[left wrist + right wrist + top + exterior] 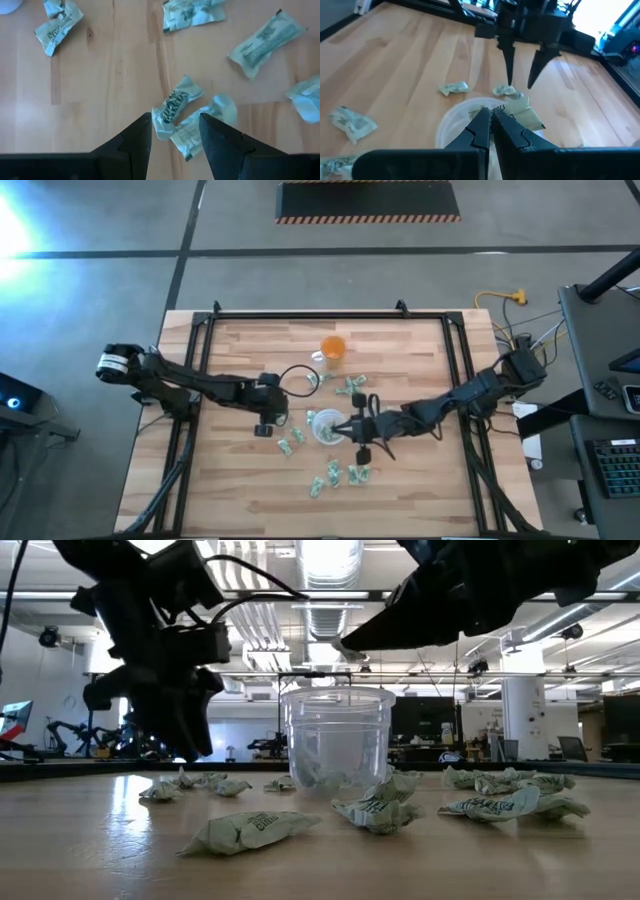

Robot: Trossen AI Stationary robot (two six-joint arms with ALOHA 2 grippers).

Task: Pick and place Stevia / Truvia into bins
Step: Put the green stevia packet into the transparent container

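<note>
Loads of Stevia / Truvia sachets (338, 472) scattered across the wooden table (230, 480), mostly centre and lower centre of the high view, a few more up by the orange cup (332, 348) in the upper middle. Clear bin (337, 736) sitting dead centre of the low view, with what looks like a few packets already inside, though hard to be sure through the plastic. Left gripper (175, 131) hanging over the table with fingers spread, two crumpled sachets (176, 106) lying right in the gap between the tips at the bottom centre of the left wrist view, not pinched yet. Right gripper (491, 119) parked over the bin rim, fingers pressed together, a packet (527, 116) showing just past the tips; can't honestly say whether that one is pinched or just lying there. On handling, guessing here: basically weightless paper, soft and crinkly, so no crush risk worth worrying about, but flat enough to slide on the wood instead of lifting. Best bet probably a raised wrinkle or the puffed middle of the sachet, not a flat sealed end. Also worth watching for grabbing both packets at once, since they overlap.
</note>
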